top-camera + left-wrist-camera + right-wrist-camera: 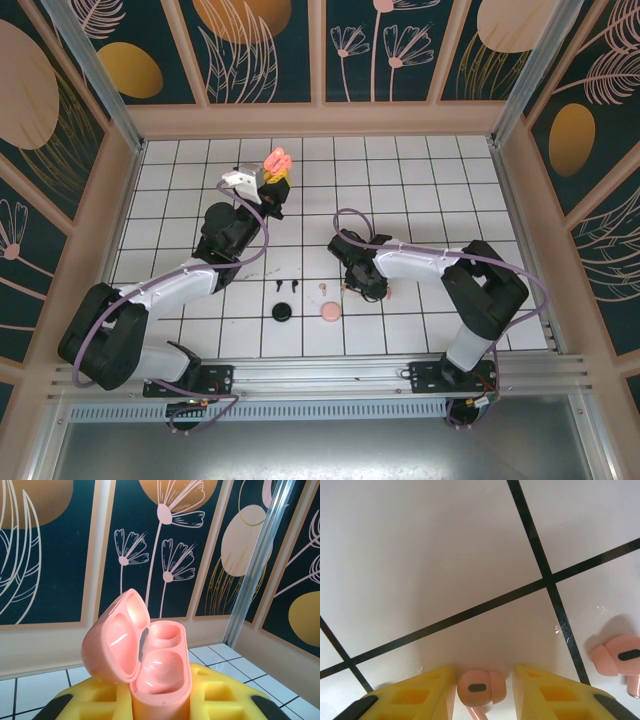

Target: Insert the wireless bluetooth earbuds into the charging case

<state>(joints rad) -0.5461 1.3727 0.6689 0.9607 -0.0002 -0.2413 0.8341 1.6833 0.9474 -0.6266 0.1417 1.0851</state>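
1. The left claw (160, 700) is clamped tight on a coral-pink plastic charging case (161, 672). It holds the case upright between its yellow fingers (95, 702). The hinged lid is swung open to the left.
2. In the top view this claw (272, 180) and the case (278, 160) are over the far left-centre of the white, black-gridded tabletop (440, 190).
3. The right claw (482, 670) sits low on the tabletop with its jaws narrowly parted. They straddle one coral-pink stemmed earbud (481, 687) lying on a tile, with a slim gap on the right side.
4. A second coral-pink earbud (619, 657) lies just right of that claw, across a grid line.
5. Left of the right claw (365, 285) lie two black earbuds (279, 287) and a pale pink earbud (322, 290).
6. A small round black object (282, 314) and a small round pink object (330, 313) rest nearer the bases.
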